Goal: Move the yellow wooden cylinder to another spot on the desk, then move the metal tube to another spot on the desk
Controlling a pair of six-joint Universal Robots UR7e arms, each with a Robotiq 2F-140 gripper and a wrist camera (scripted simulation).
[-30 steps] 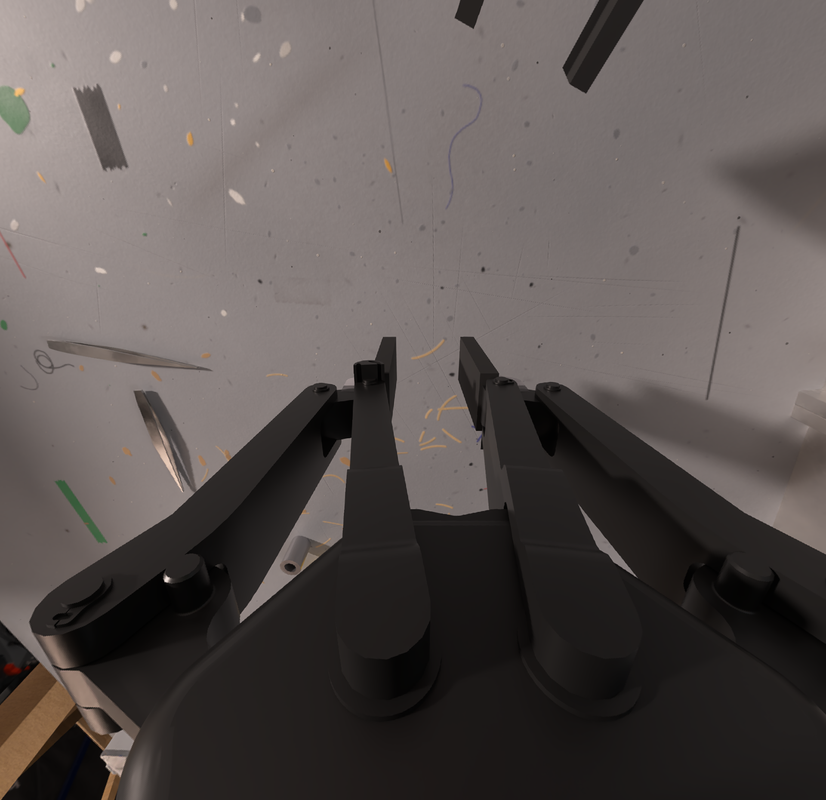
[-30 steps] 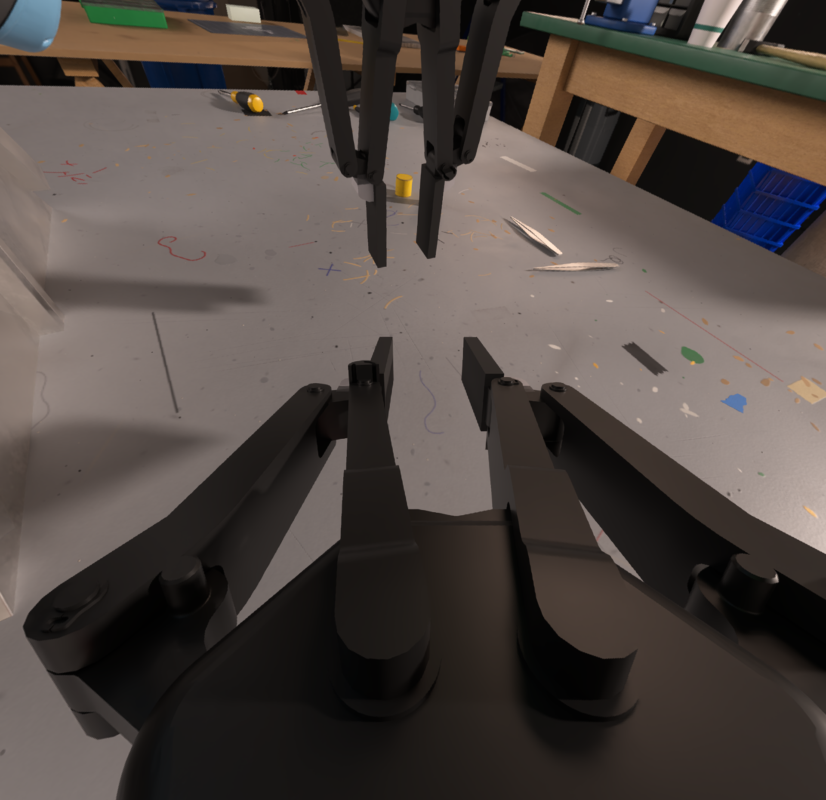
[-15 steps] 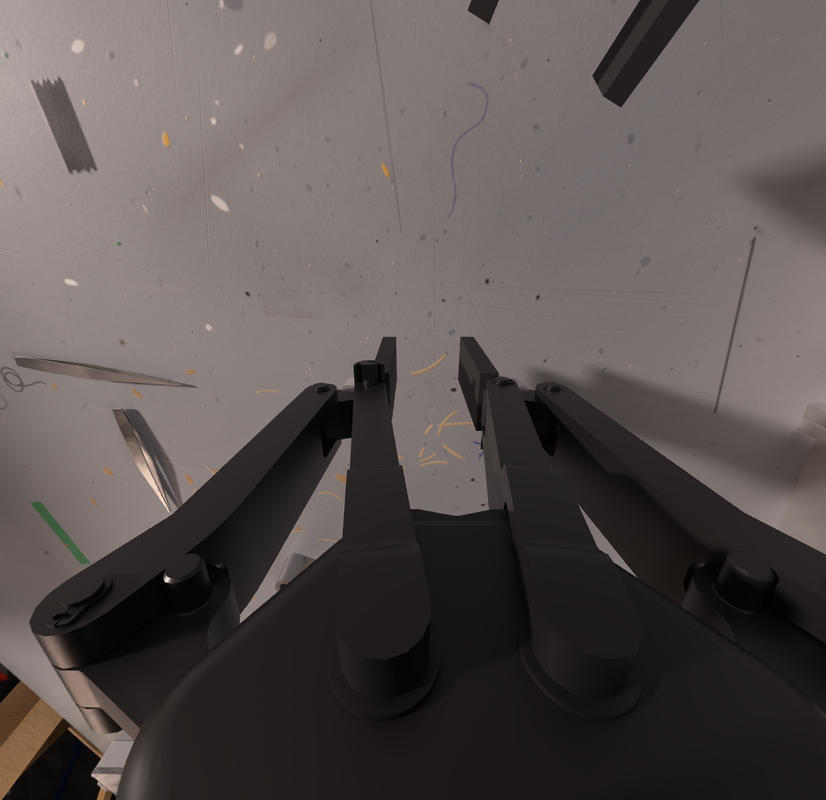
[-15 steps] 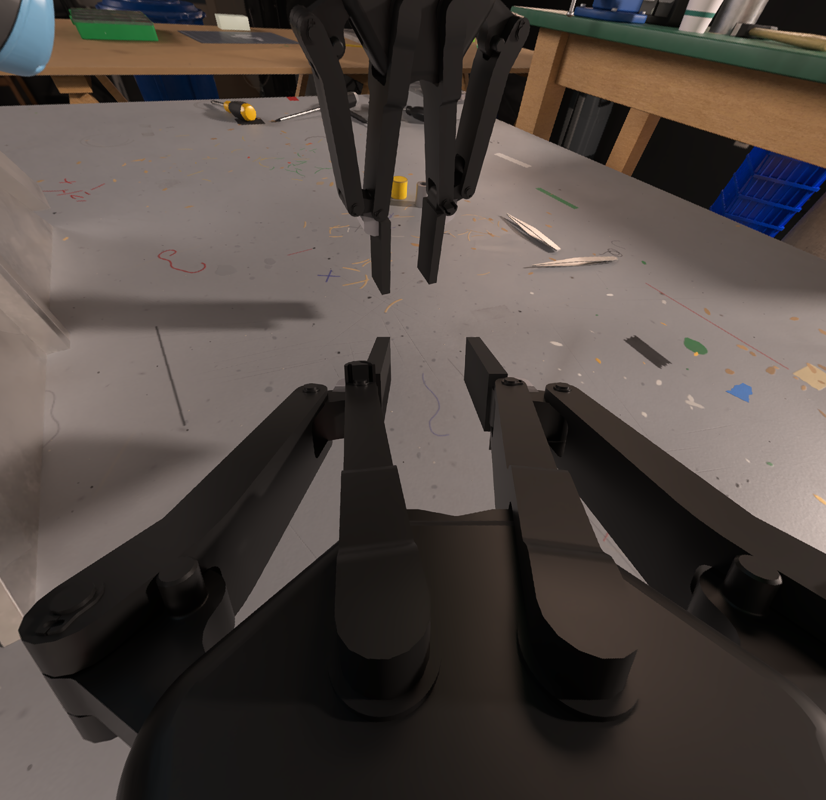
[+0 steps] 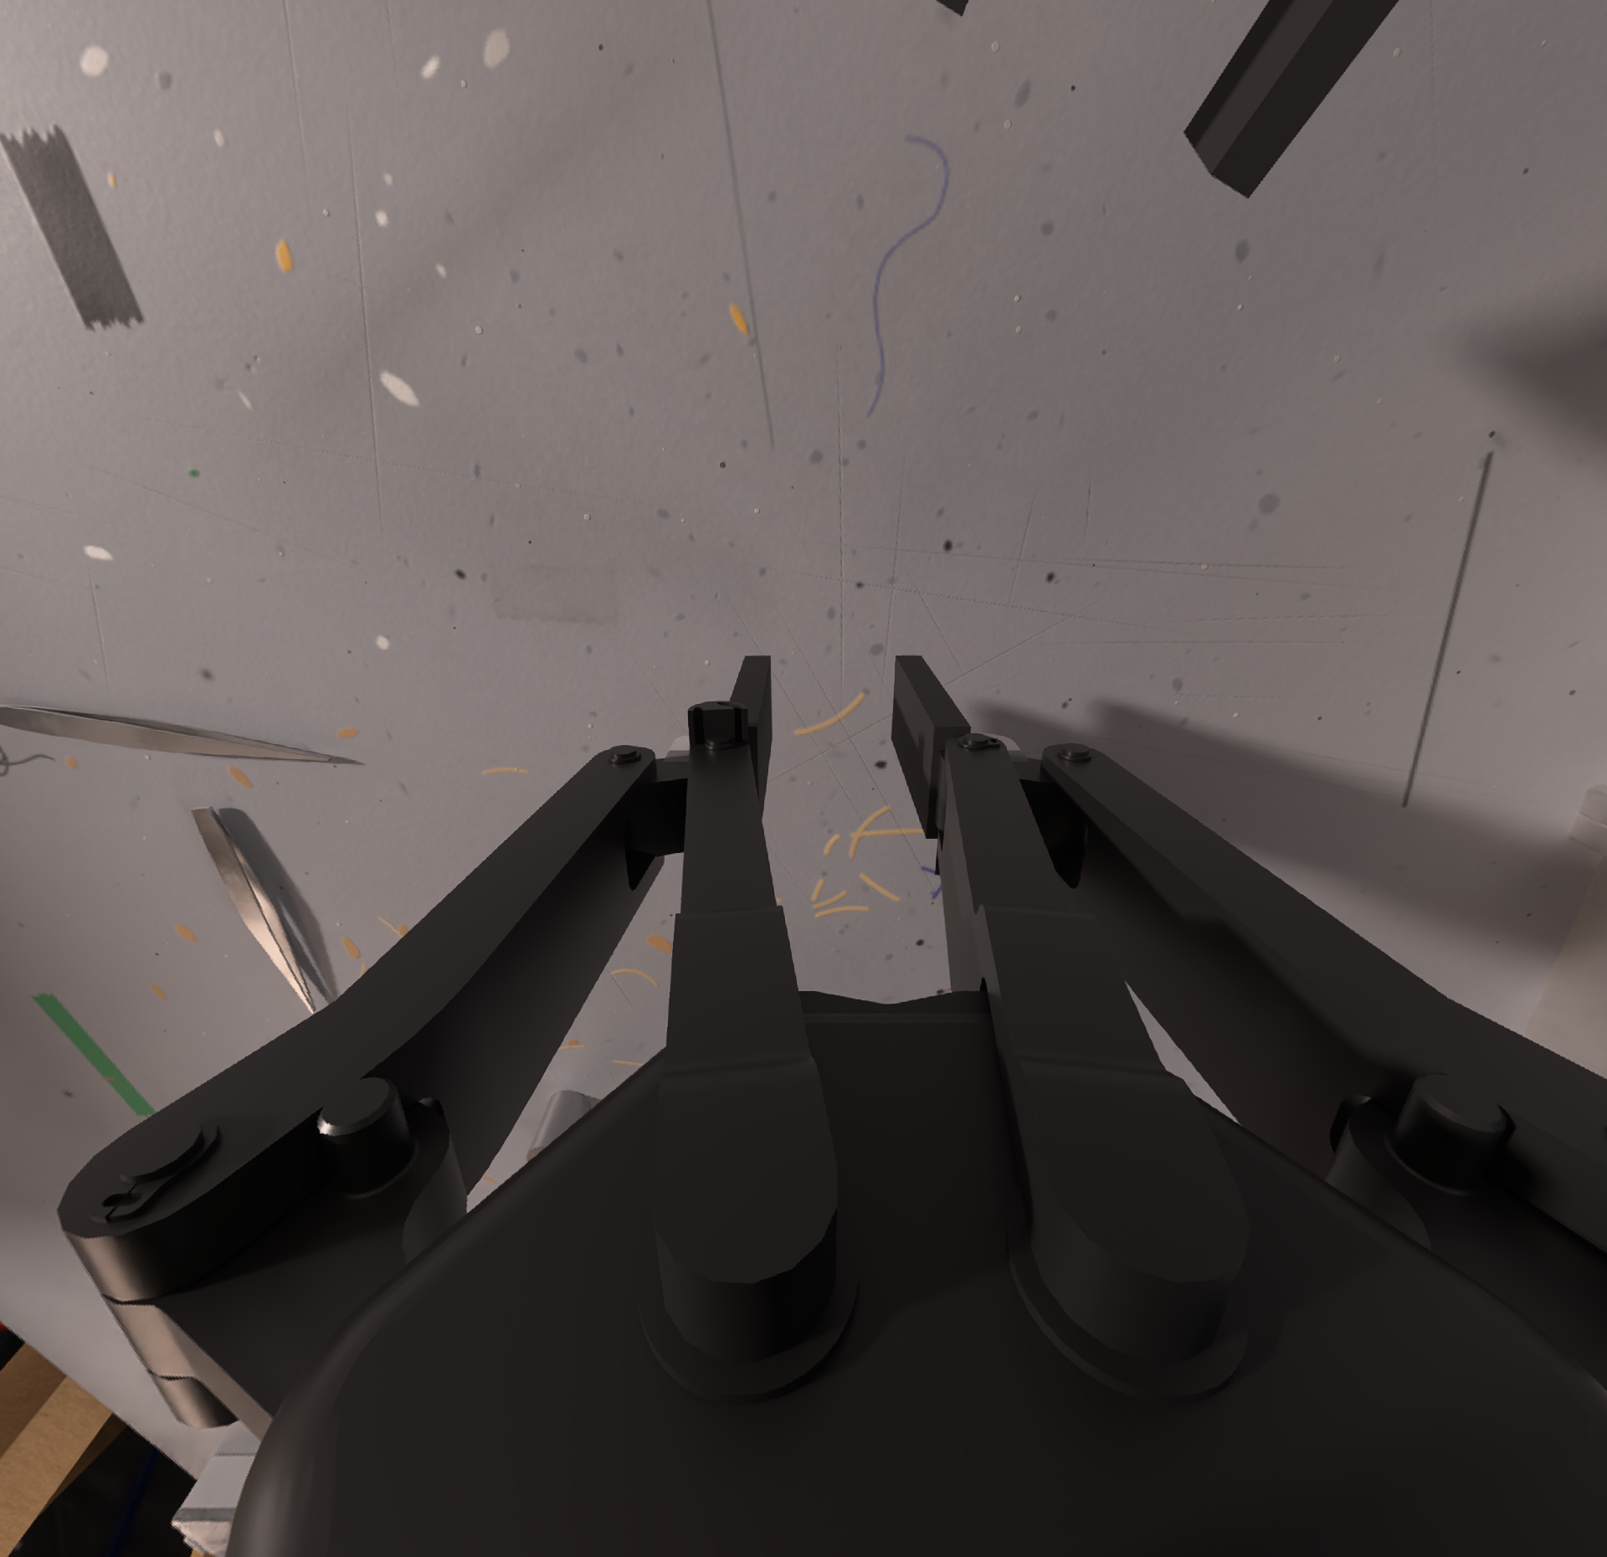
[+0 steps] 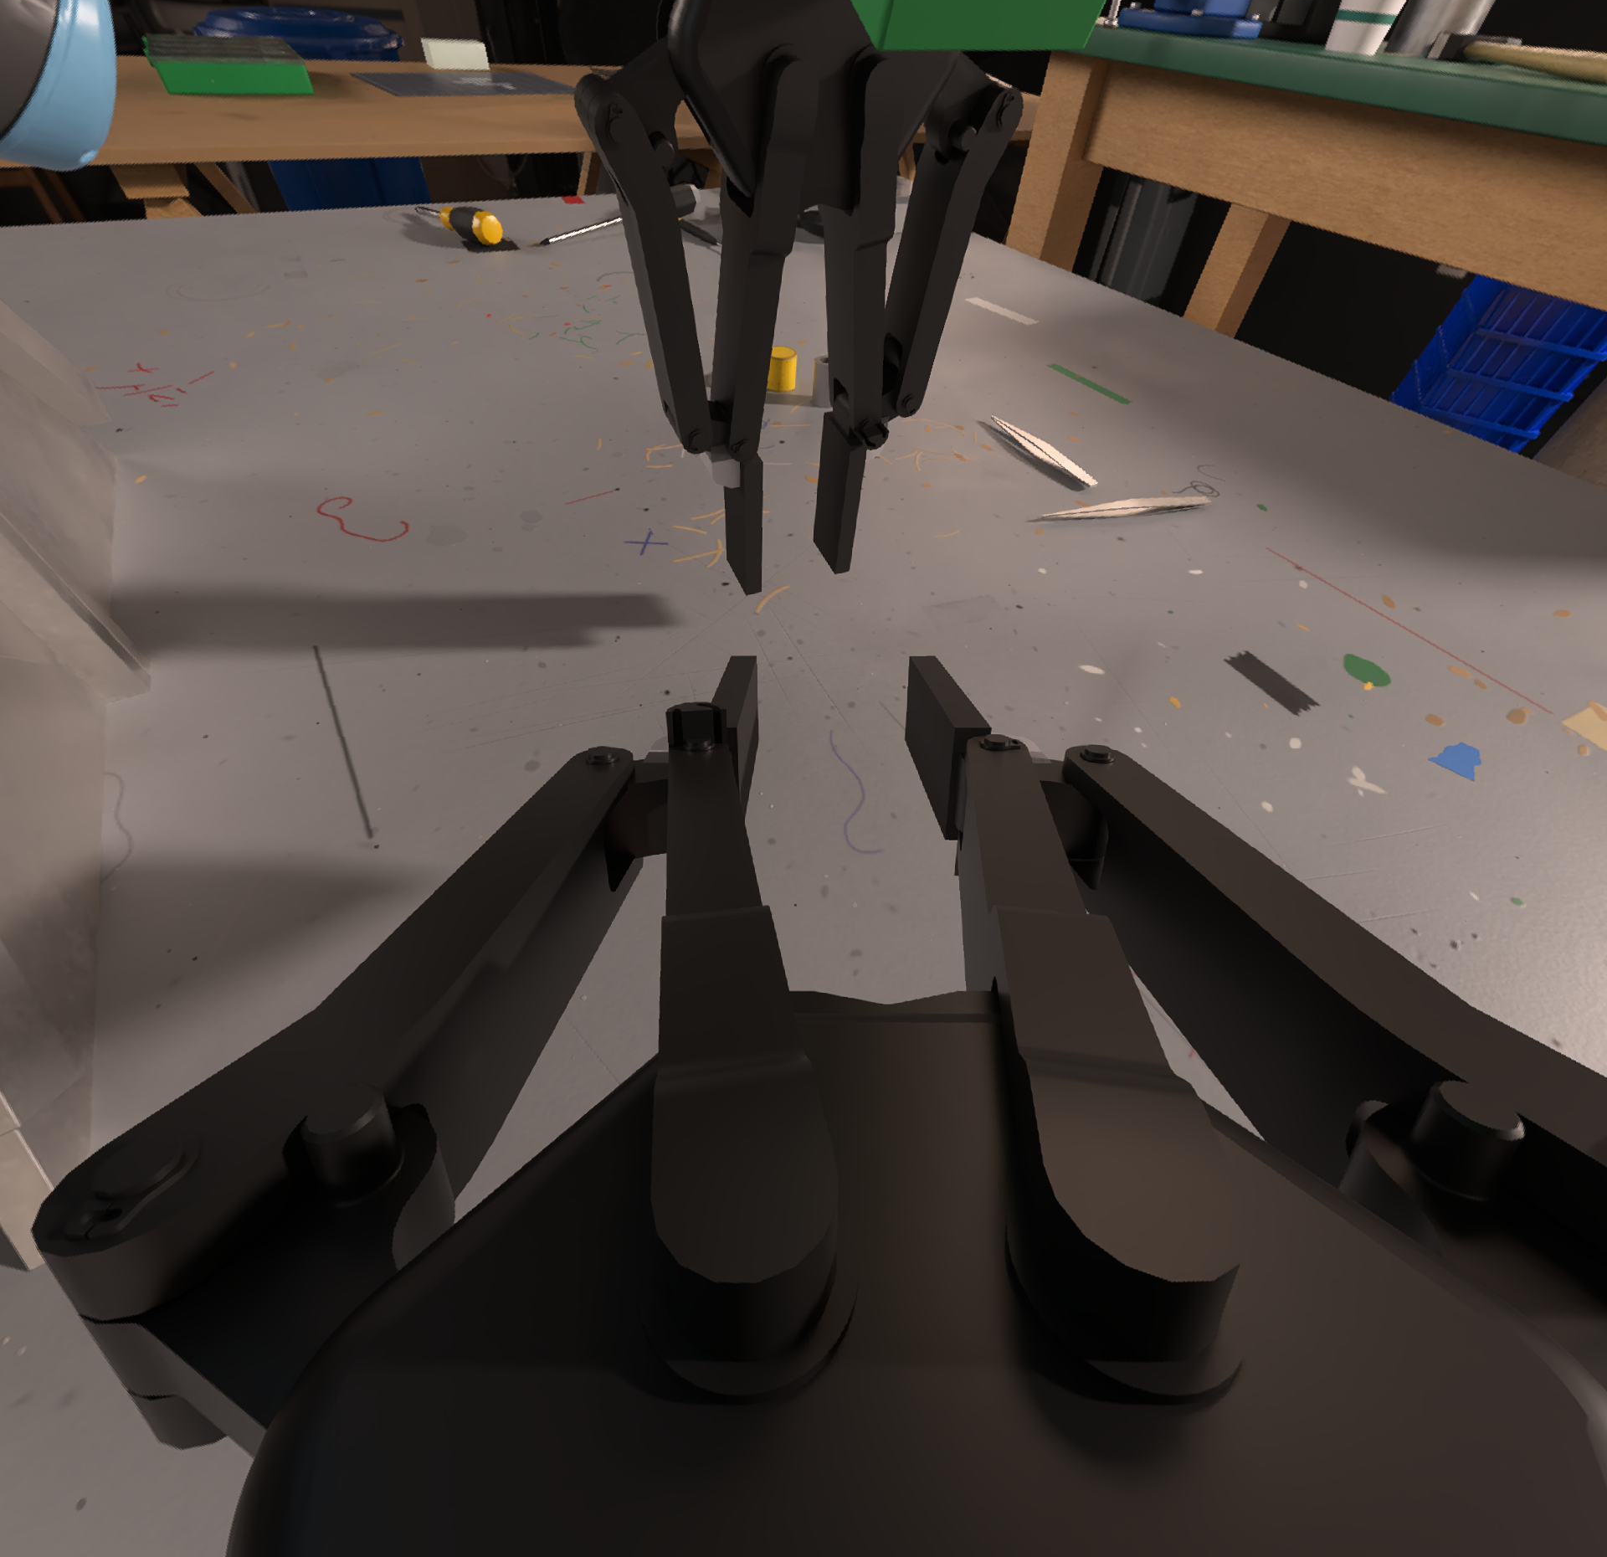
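Hovering above desk [image 6: 261, 732], both grippers empty. Left gripper [image 5: 832, 706] jaws narrowly parted, holding nothing; right gripper [image 6: 830, 698] same. Cylinder [image 6: 782, 369] upright on far desk, tube [image 6: 822, 379] just beside it, both behind left gripper, well apart from either. Judged: neither move visibly begun; both left. Containers: blue bin [image 6: 1513, 367] off desk, contents unclear.

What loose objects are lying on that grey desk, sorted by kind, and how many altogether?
Yellow wooden cylinder: 1
Metal tube: 1, just beside the cylinder
Screwdriver with a yellow and black handle: 1
Pointed metal tweezers: 2
Total: more than 5, with other tools at the far end, not counting tape strips, paint spots and shavings on the desk.
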